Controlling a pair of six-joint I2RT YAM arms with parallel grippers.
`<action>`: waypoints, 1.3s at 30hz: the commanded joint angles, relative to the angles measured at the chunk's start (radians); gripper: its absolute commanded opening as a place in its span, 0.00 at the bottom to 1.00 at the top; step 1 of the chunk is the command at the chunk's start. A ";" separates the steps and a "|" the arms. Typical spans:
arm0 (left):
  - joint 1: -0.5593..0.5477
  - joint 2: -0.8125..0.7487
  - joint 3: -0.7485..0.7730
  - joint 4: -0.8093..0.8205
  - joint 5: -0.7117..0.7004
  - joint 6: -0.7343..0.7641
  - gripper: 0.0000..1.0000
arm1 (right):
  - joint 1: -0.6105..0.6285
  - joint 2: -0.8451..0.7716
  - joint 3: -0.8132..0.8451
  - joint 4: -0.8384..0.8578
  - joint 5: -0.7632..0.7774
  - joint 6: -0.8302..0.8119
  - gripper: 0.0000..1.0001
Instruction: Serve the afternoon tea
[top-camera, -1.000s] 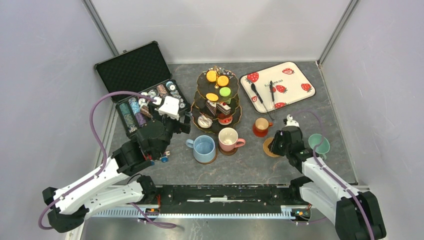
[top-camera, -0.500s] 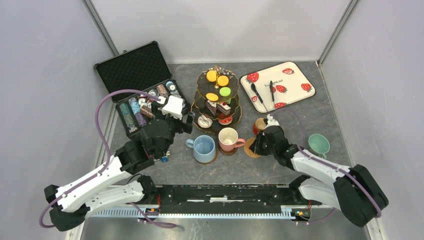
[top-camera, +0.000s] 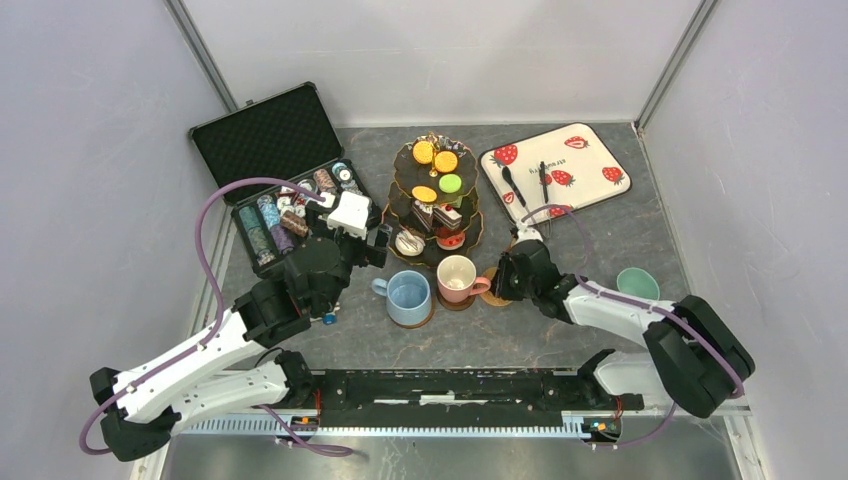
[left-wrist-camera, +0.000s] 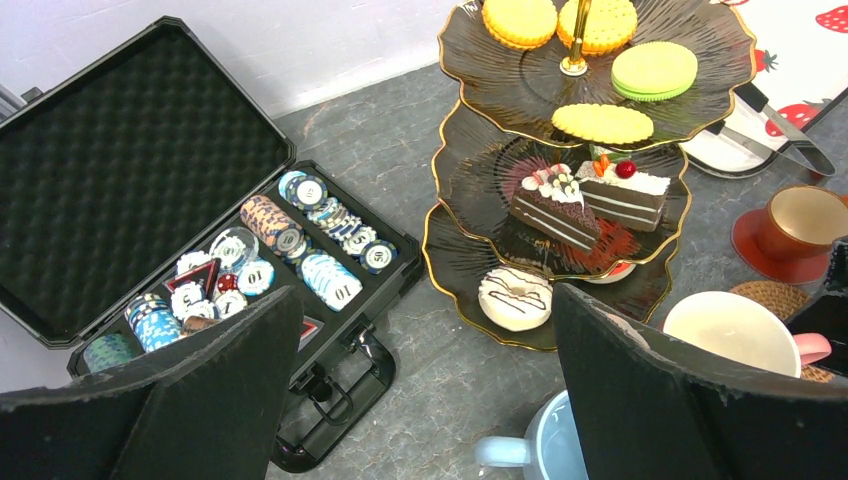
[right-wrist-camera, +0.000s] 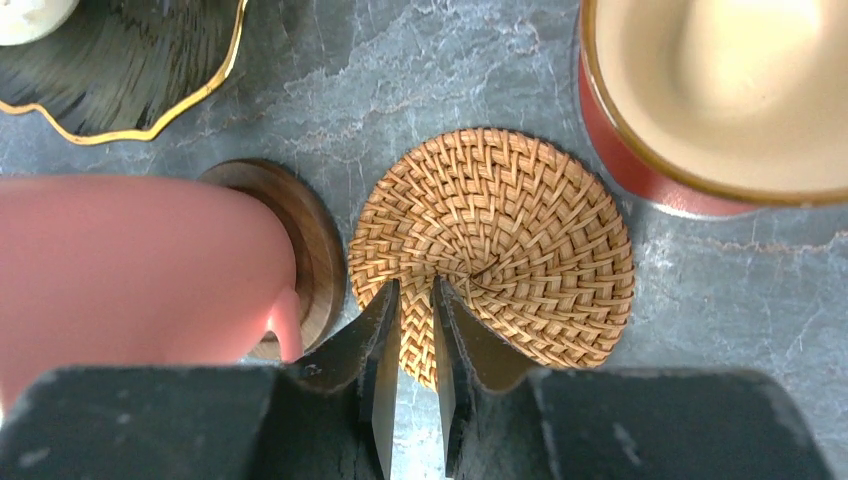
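The dark three-tier stand (top-camera: 435, 200) holds macarons, cake slices and a white donut (left-wrist-camera: 515, 297). The blue mug (top-camera: 408, 297) and pink mug (top-camera: 457, 277) stand on coasters in front of it. The green mug (top-camera: 637, 286) stands alone at the right. My right gripper (right-wrist-camera: 415, 290) is slightly open, its fingertips on the near edge of a woven coaster (right-wrist-camera: 500, 240), which lies flat between the pink mug's wooden coaster (right-wrist-camera: 305, 250) and the small brown mug (right-wrist-camera: 720, 90) on its red saucer. My left gripper (left-wrist-camera: 425, 300) is open and empty, above the table between the chip case and the blue mug.
The open black case of poker chips (top-camera: 280, 190) sits at the left, close to my left gripper (top-camera: 375, 240). A strawberry-print tray (top-camera: 590, 150) with black tongs (top-camera: 528, 190) lies at the back right. Grey walls close in on both sides.
My right gripper has slid left with the woven coaster, from beside the green mug to next to the pink mug. The left gripper has crept slightly to the right.
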 joint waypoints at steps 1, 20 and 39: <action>0.005 0.000 -0.003 0.046 -0.019 0.024 1.00 | 0.000 0.058 0.041 -0.041 0.084 -0.034 0.25; 0.005 0.018 -0.001 0.047 -0.013 0.022 1.00 | -0.016 0.166 0.181 -0.066 0.143 -0.095 0.26; 0.004 0.018 0.010 0.033 0.002 0.011 1.00 | -0.044 -0.103 0.286 -0.270 0.032 -0.298 0.52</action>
